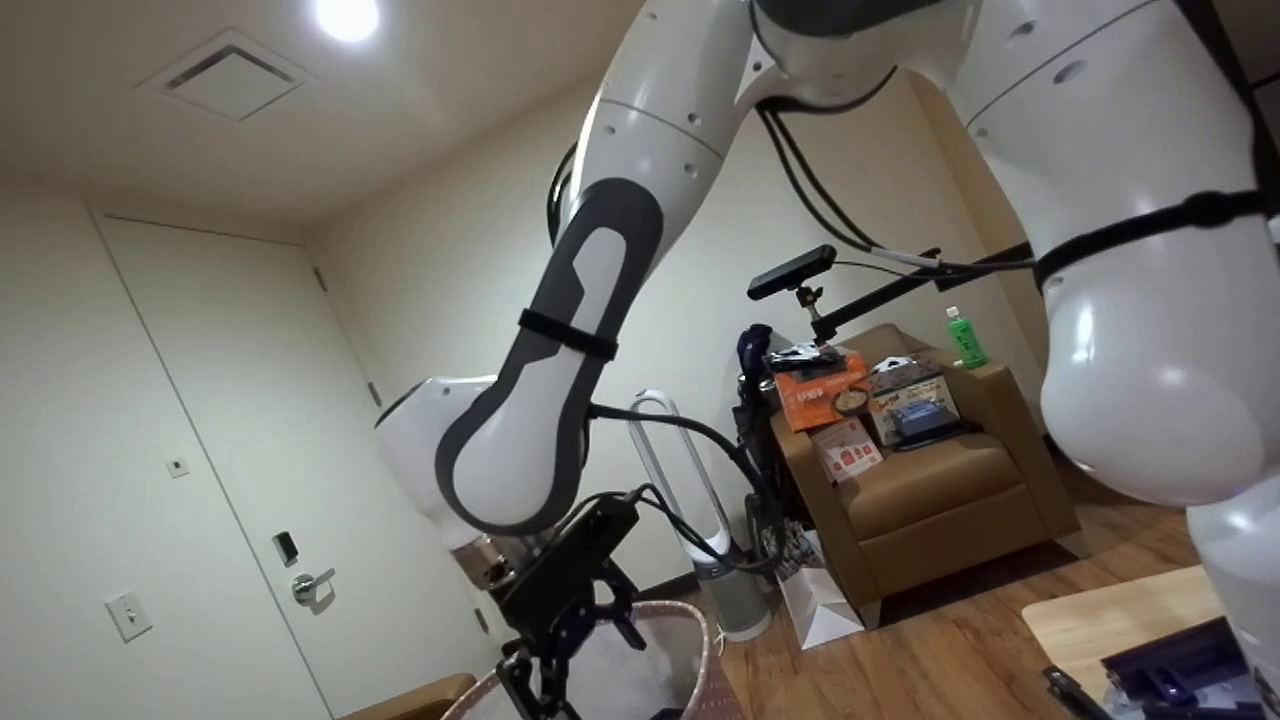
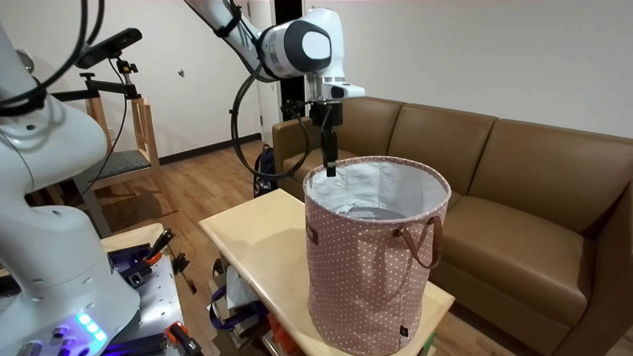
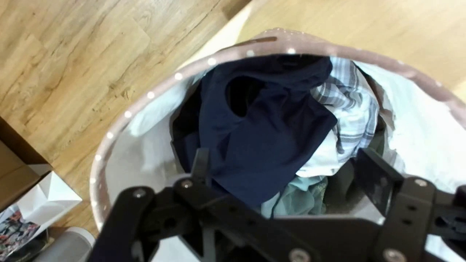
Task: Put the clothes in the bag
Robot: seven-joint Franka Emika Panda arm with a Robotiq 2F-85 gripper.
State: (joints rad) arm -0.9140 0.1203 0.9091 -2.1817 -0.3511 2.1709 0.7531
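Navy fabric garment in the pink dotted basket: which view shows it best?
The wrist view: it looks down into the pink dotted basket, with the navy fabric garment largely visible. Neither exterior view clearly shows it: basket walls or picture edge intervene.

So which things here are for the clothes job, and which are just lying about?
For the job:
end effector, open
spotted pink bag
navy garment, inside
plaid garment, inside
pale green fabric, inside

Apparently just lying about:
green bottle
orange package
dark backpack
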